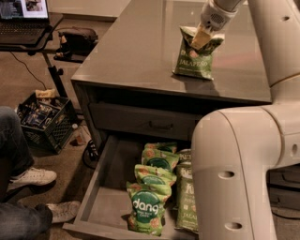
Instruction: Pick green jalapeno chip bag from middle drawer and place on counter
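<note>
Camera view: the end effector [200, 41] pinches the top edge of the green jalapeno chip bag [193, 61], which stands upright directly beneath it, long axis vertical, base seemingly on the tabletop [136, 51].

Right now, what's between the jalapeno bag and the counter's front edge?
Nothing: bare counter, in the camera view. The pincer grips the top of the green jalapeno chip bag.

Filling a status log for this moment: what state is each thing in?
gripper: shut on green jalapeno chip bag, over counter.
green jalapeno chip bag: upright on counter, top pinched.
middle drawer: open, dang bags inside.
upper drawer: shut.
laptop: open, screen lit.
</note>
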Robot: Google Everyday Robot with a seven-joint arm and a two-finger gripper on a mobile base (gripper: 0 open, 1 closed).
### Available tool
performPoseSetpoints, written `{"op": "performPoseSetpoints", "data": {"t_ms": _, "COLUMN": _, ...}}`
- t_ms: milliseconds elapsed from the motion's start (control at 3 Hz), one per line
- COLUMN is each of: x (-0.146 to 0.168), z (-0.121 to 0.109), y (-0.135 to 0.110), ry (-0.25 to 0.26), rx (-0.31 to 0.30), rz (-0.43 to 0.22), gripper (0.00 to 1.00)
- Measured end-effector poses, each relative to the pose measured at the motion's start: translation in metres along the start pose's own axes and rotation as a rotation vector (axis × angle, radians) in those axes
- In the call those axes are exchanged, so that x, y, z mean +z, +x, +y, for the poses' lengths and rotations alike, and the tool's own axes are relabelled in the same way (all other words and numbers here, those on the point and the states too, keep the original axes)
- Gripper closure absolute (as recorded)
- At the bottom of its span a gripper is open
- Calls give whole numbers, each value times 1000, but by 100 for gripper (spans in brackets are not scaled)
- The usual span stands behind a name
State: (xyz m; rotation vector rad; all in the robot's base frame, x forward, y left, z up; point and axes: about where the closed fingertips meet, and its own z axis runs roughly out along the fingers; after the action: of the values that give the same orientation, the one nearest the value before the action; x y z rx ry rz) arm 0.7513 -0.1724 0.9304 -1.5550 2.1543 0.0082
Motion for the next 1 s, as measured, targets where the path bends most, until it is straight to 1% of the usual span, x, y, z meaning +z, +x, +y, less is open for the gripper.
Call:
{"op": "performPoseSetpoints", "data": {"t_ms": 333, "x": 5, "z": -5, "y": -3, "ry": 15, "rx": 0, "rz": -10, "gripper": 81}}
{"op": "performPoseSetpoints", "data": {"t_ms": 1000, "x": 5, "z": -5, "y": -3, "ry": 15, "rx": 0, "rz": -10, "gripper": 36}}
